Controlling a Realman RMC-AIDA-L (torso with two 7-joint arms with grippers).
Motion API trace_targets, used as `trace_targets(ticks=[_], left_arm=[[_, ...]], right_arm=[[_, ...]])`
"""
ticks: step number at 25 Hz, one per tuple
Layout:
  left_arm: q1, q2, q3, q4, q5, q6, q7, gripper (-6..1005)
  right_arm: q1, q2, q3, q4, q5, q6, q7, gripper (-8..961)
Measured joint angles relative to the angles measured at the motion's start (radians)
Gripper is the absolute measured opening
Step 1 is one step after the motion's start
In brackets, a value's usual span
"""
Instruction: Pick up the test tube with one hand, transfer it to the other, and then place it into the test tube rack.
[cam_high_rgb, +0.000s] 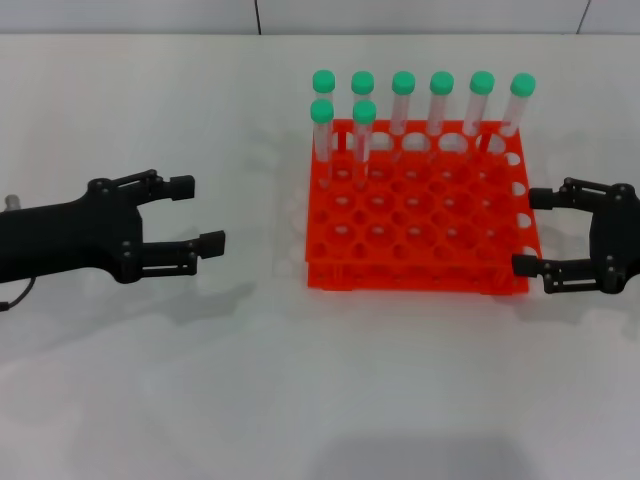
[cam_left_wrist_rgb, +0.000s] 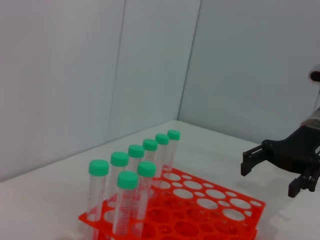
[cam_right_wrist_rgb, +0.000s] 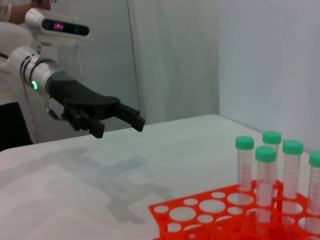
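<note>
As pictured, tube (cam_high_rgb: 363, 128): light, slippery, stiff; standing in rack.
Left gripper (cam_high_rgb: 202, 214): gaped wide, empty.
Right gripper (cam_high_rgb: 529, 231): gaped wide, empty, beside rack (cam_high_rgb: 420, 262).

A black two-fingered gripper (cam_right_wrist_rgb: 131, 119) on a silver-white arm (cam_right_wrist_rgb: 35, 70) with a green glowing ring (cam_right_wrist_rgb: 33, 84) is being shown at the upper left of the frame, hanging above the white table (cam_right_wrist_rgb: 75, 185) with its fingers (cam_right_wrist_rgb: 132, 113) spread apart and nothing between them. Its shadow is being cast on the table below. At the lower right, a corner of the orange test tube rack (cam_right_wrist_rgb: 200, 210) is being seen, with green-capped tubes (cam_right_wrist_rgb: 265, 175) standing upright in its holes.
</note>
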Motion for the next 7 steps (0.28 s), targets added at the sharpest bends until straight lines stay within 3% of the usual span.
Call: trace_targets(ticks=[7], left_arm=[[-0.024, 0.006, 0.000, 0.000, 0.042, 0.006, -0.037, 883]], right_arm=[[0.003, -0.001, 0.001, 0.001, -0.020, -0.002, -0.001, 885]])
